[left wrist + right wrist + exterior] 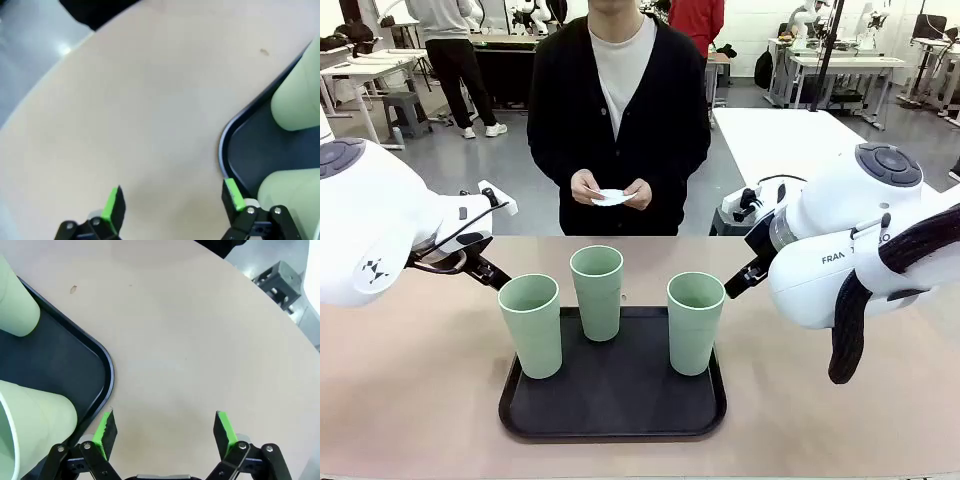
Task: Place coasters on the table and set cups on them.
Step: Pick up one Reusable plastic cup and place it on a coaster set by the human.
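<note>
Front view
- table (pixel 410 400): light tan and smooth, with the black tray (pixel 610 410) lying at its middle, towards my side.
- cups (pixel 597 292): three, upright on the tray; one at its left edge, one at its far side, one at its right side.
- coasters (pixel 611 197): white, held in the person's hands (pixel 638 194), beyond the tray's far side. I cannot tell how many.
- my arms: left arm (pixel 380 235) is left of the tray and right arm (pixel 850 245) is right of it, both above the table.
- room: grey floor, and a white table (pixel 780 140) beyond the tray to the right. More tables and people stand farther back.

Left wrist view
- left claw (pixel 172 197): wide and holding nothing, over the table, with one green pad (pixel 232 192) just beside the tray's rounded corner.
- cups: two pale green ones inside that corner.
- surface: plain tan with a small dark speck (pixel 263 51) near the tray's rim.
- room: grey floor (pixel 25 40) past the table's curved edge.

Right wrist view
- right claw (pixel 165 430): wide and holding nothing, over the table, with one pad just beside the tray's corner.
- cups: two inside the tray.
- surface: tan, with the speck near the tray's rim.
- room: grey floor and a grey stool past the table's edge.
</note>
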